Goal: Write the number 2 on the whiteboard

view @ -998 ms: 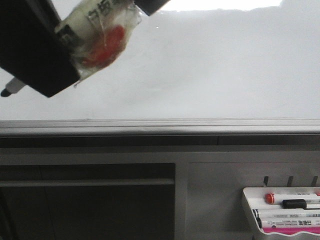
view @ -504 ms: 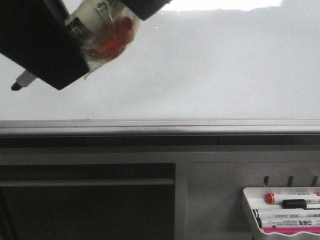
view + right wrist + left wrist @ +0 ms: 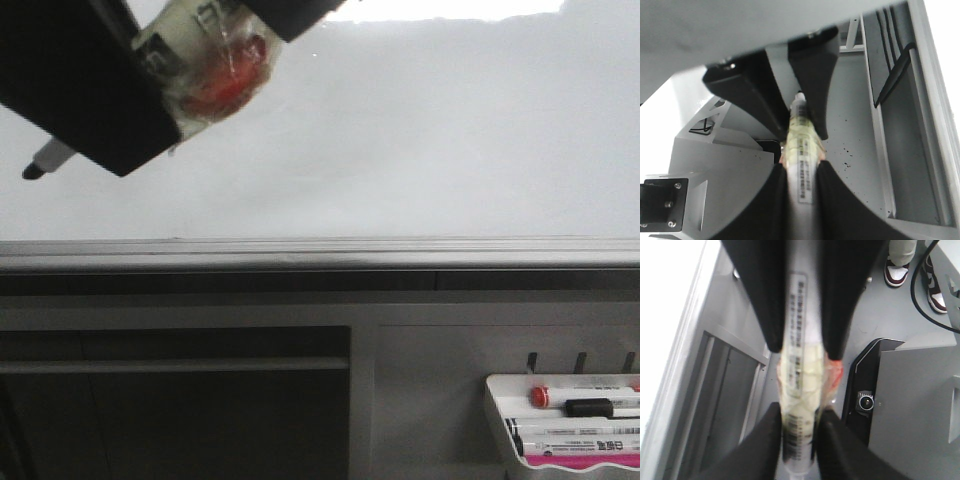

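Note:
The whiteboard [image 3: 430,140] fills the upper front view, with its grey lower rail [image 3: 320,252]. No number 2 shows on it. A white marker [image 3: 195,55] wrapped in clear tape with a red patch is held at the top left, in front of the board. Its black tip [image 3: 33,170] points down-left. My left gripper [image 3: 110,120] is shut on the marker near its tip end, as the left wrist view [image 3: 800,412] shows. My right gripper [image 3: 290,12] is shut on the marker's rear barrel, as the right wrist view [image 3: 801,167] shows.
A white marker tray [image 3: 498,420] holding several markers hangs at the lower right below the rail. A dark cabinet panel [image 3: 170,410] lies below the board at the left. A person's shoes [image 3: 897,270] stand on the grey floor.
Over the last second both grippers and the marker shifted up and a little right; the tip rose. In the last half second they have stayed almost still.

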`<state>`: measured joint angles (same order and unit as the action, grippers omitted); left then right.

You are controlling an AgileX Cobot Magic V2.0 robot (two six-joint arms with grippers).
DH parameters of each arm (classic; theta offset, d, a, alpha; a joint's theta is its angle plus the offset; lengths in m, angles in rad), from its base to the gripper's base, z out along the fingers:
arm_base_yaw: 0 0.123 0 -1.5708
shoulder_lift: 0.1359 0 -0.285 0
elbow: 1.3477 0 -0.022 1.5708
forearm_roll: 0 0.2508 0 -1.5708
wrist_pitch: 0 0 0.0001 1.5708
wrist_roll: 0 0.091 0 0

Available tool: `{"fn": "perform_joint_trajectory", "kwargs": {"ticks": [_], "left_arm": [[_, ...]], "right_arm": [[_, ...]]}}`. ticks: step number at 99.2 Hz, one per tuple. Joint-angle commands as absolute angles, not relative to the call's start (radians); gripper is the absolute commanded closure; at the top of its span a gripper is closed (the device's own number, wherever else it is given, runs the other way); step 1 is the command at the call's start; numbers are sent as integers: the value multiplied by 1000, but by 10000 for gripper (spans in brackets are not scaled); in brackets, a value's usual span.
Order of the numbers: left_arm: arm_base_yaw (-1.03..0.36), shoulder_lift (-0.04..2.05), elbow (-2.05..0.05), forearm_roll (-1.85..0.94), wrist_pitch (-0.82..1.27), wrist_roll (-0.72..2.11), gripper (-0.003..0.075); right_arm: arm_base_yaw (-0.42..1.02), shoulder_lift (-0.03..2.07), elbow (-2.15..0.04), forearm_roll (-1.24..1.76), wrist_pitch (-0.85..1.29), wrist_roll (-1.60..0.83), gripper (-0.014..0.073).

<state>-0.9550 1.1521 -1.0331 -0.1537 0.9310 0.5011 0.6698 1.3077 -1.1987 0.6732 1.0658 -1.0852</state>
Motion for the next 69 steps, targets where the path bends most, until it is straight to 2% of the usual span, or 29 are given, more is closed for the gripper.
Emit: {"fn": "perform_joint_trajectory", "kwargs": {"ticks": [1, 8, 15, 30, 44, 69], "left_arm": [[-961, 1133, -1067, -171, 851, 501, 388], [-961, 1120, -1067, -166, 845, 490, 276], [-961, 1093, -1067, -164, 845, 483, 225], [-920, 996, -1067, -157, 840, 464, 226], [-827, 891, -1067, -122, 840, 402, 226], [-619, 725, -1051, -76, 849, 258, 226]], "right_arm": [[672, 1285, -1232, 700, 1034, -1097, 629], [670, 1276, -1232, 689, 1031, -1097, 629], [670, 1260, -1232, 661, 1023, -1077, 629], [664, 1200, -1232, 486, 994, -904, 629], [618, 1121, -1232, 347, 1013, -721, 629], [441, 943, -1126, 300, 1003, -536, 629]]}}
